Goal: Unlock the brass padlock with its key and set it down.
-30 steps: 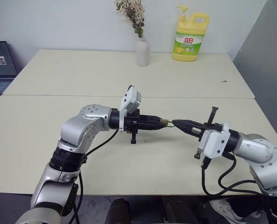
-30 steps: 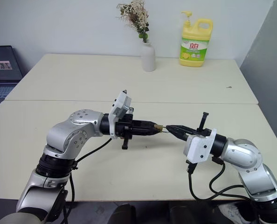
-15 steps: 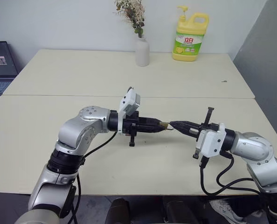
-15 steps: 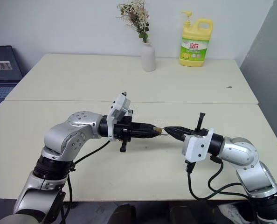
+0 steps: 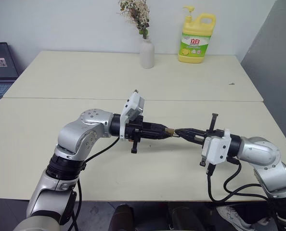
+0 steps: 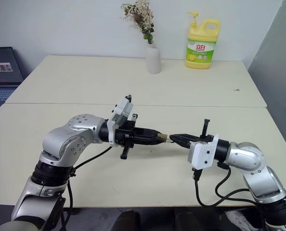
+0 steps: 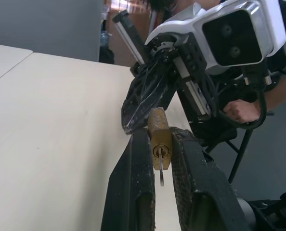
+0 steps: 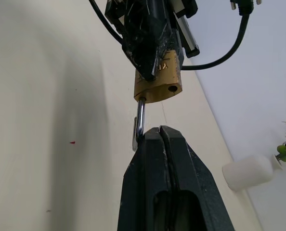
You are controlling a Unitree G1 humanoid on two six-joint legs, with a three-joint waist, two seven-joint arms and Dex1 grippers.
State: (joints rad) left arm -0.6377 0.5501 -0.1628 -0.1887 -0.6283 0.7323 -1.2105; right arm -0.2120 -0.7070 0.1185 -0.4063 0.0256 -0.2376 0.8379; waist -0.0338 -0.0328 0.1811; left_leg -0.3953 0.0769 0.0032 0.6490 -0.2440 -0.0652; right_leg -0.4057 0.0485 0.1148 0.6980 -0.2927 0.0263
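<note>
So that the shackle can be drawn free above the pale bench (image 5: 46, 125), the left claw (image 7: 161, 144) clamps the small boxy brass padlock (image 7: 160, 137), thin silvery key (image 7: 162, 174) in its keyhole, while the closed right claw (image 8: 161, 137) is alongside the shackle (image 8: 139, 120).

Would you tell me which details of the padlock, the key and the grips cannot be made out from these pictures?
- Brass padlock, head views: too small to show its key.
- Shackle, right wrist view: its bend is hidden behind the right end effector.
- Key, left wrist view: a thin sliver between the fingers of the left end effector; its ring is not discernible.
</note>
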